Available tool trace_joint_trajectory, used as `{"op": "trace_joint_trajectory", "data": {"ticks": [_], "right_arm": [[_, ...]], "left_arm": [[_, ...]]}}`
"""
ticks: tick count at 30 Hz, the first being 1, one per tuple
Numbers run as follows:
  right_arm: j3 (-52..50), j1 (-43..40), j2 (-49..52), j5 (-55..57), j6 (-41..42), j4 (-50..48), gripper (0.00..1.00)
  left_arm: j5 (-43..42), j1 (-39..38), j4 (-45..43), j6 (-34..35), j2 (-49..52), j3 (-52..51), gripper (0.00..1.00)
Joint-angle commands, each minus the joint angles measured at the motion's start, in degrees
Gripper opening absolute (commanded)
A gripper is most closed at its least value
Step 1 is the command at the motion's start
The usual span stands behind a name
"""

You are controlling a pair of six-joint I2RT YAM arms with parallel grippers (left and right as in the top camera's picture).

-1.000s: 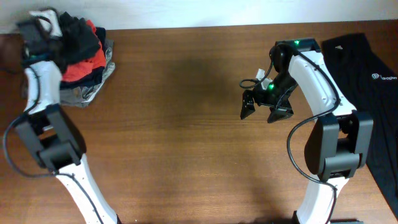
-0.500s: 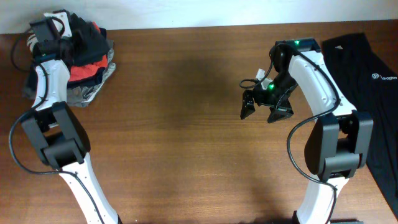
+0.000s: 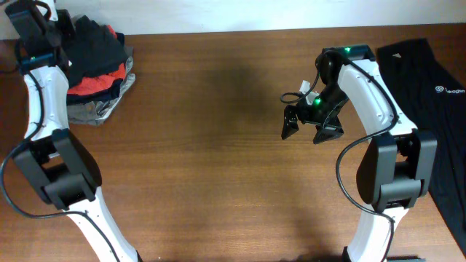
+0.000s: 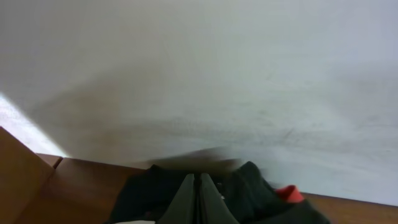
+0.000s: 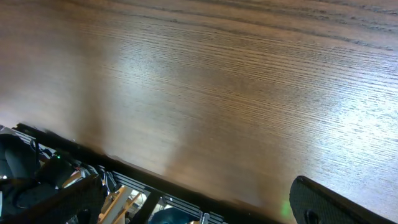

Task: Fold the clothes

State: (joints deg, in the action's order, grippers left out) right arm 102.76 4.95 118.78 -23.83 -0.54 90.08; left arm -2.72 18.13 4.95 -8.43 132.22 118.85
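At the table's far left corner lies a heap of clothes, black on top with red and grey pieces under it. My left gripper hangs raised at the heap's left edge, close to the white wall. In the left wrist view its fingers are pressed together, shut on a fold of a black shirt that bunches up around the tips. Another black shirt with a small white logo lies flat at the right edge. My right gripper hovers wide open over bare wood, holding nothing.
The wooden table runs wide between the two arms. A red garment peeks from the heap. The wall stands just behind the heap. The right wrist view shows the table's front edge with a frame and cables below it.
The left gripper has moved up and to the left, away from the top of the heap, and black cloth is drawn with it. The right arm has not moved.
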Motion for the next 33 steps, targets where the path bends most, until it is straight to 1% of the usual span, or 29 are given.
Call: {"op": "trace_joint_trajectory", "data": {"ticks": [1,5,6,9,13,15,20,22,25,31,33], "right_arm": [[0.7,0.0,-1.9,0.5,-0.8,0.6,0.99],[0.7,0.0,-1.9,0.6,-0.8,1.2,0.99],[0.7,0.0,-1.9,0.6,-0.7,1.2,0.99],[0.7,0.0,-1.9,0.7,-0.7,1.3,0.99],[0.6,0.0,-1.9,0.7,-0.7,1.2,0.99],[0.6,0.0,-1.9,0.7,-0.7,1.3,0.99],[0.7,0.0,-1.9,0.7,-0.7,1.6,0.99],[0.7,0.1,-1.9,0.7,-0.7,1.7,0.99],[0.7,0.5,-1.9,0.7,-0.7,1.6,0.99],[0.7,2.2,-1.9,0.7,-0.7,1.6,0.99],[0.7,2.7,-1.9,0.8,-0.7,1.6,0.99]], "left_arm": [[3.8,0.2,-1.1,-1.6,4.5,0.3,0.04],[10.2,0.6,-3.5,-1.6,8.7,0.3,0.04],[10.6,0.9,-3.5,-1.6,9.6,0.3,0.04],[10.7,2.1,-2.1,-1.6,12.4,0.3,0.04],[10.7,3.9,1.8,-1.5,15.2,0.3,0.05],[10.7,4.2,3.2,-1.5,15.6,0.3,0.05],[10.6,3.8,3.3,-1.3,13.9,2.3,0.05],[9.5,2.9,3.4,-1.3,11.7,4.0,0.06],[6.5,1.8,3.0,-1.2,9.0,5.6,0.05],[-2.6,0.3,2.8,7.8,6.2,7.9,0.05],[-3.7,-0.1,3.0,8.9,6.2,7.8,0.05]]}}
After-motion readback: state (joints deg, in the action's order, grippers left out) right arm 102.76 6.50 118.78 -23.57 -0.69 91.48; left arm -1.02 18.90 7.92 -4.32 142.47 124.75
